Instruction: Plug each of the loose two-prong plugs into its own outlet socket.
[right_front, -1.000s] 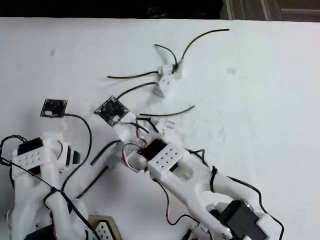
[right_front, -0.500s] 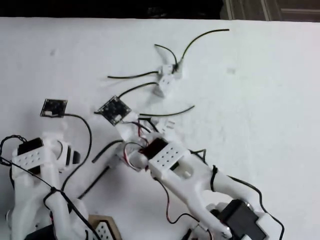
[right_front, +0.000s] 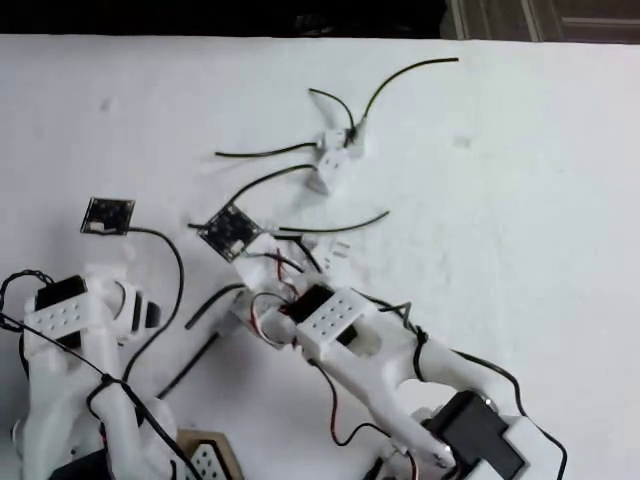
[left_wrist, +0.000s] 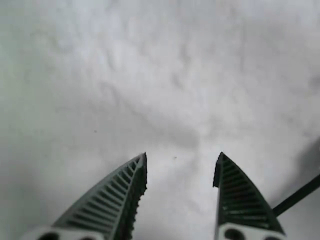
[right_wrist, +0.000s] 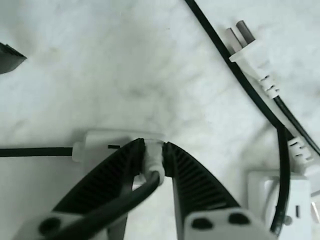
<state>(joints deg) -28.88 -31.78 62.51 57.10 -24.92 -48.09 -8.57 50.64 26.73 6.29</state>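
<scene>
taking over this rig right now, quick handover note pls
Grippers: the left gripper is open and holds nothing, over bare table. The right gripper has its fingers shut on a white plug held upright at a white outlet block.
Things: a loose two-prong plug lies close by with its prongs free, and a white outlet block lies near it.
Done: I cannot tell whether any plug is seated yet.
Left: seat the held plug, then the loose one.

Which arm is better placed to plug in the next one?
Right. The right claw is shut on a white plug, with what looks like an outlet socket just beside it; the left claw hangs open over the table.
</scene>
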